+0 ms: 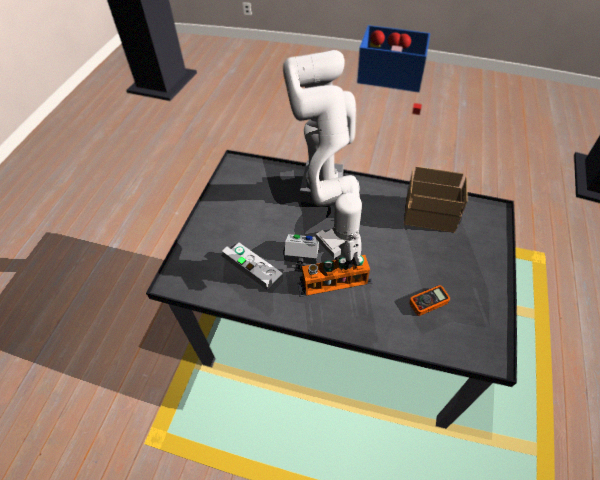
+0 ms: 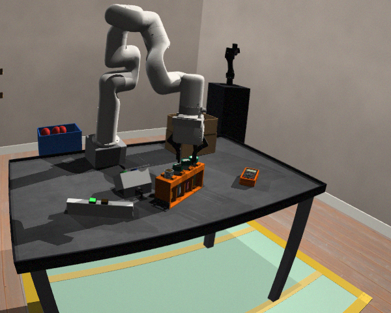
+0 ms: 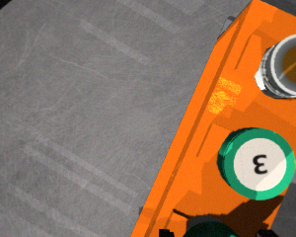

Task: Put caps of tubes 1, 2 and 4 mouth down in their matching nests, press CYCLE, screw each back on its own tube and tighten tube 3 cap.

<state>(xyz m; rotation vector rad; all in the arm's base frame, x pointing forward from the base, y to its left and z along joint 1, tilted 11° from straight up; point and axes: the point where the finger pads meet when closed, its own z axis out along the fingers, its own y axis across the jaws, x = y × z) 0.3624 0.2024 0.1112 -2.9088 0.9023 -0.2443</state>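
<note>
The cap of tube 2 (image 3: 209,230) is seen seated on its tube in the orange decapping station (image 2: 175,188), with the numbered cap of tube 3 (image 3: 257,163) just beside it and the uncapped tube 4 (image 3: 286,64) beyond that. A small, light, rigid screw cap is to be expected: no crushing is feared, but its smooth round rim could slip under torque, so it is best taken across its diameter on the side wall, squarely from above. The gripper (image 2: 189,155) is held directly over this cap, its fingers pointing straight down and standing a little apart on either side of the cap; nothing is judged to be clamped between them. The wrist is carried vertically above the station, the forearm dropped from a high, folded elbow. Further out, a cap (image 1: 238,251) is seen lying in an end nest of the cap tray (image 2: 88,207), where the green lamp (image 2: 92,199) is lit.
</note>
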